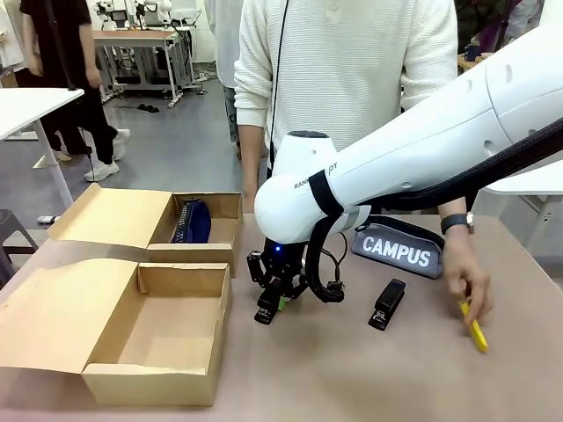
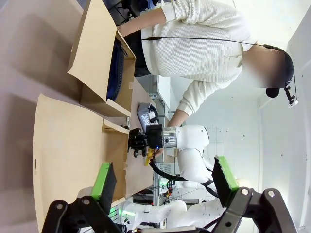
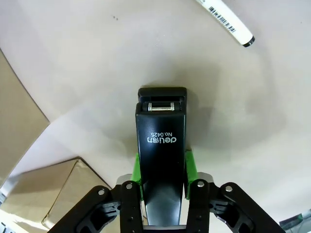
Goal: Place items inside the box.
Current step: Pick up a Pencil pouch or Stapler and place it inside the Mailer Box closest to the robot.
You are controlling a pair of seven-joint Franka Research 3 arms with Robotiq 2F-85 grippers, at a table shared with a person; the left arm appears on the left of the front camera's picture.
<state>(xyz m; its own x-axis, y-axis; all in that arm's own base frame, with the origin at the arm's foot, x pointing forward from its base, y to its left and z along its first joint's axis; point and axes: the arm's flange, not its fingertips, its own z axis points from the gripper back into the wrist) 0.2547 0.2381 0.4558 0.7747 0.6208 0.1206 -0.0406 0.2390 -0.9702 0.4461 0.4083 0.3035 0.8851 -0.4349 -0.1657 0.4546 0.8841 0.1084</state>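
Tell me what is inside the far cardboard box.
A navy zip pouch lies inside the far box. The front wall hides at most its lowest edge and part of the box floor.

Two staplers [image 1: 387,304], two pouches [image 1: 400,249], two boxes [image 1: 149,374], one knife [image 1: 475,332], seemingly one marker [image 3: 226,22].

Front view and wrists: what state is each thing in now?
Near box: open, empty.
Far box: open, navy pouch inside.
Right gripper: shut on first stapler.
Second stapler: closed, loose on table.
Grey pouch: lying on table.
Utility knife: on table, person's hand touching.
Marker: lying on table.
Left gripper: open, empty.
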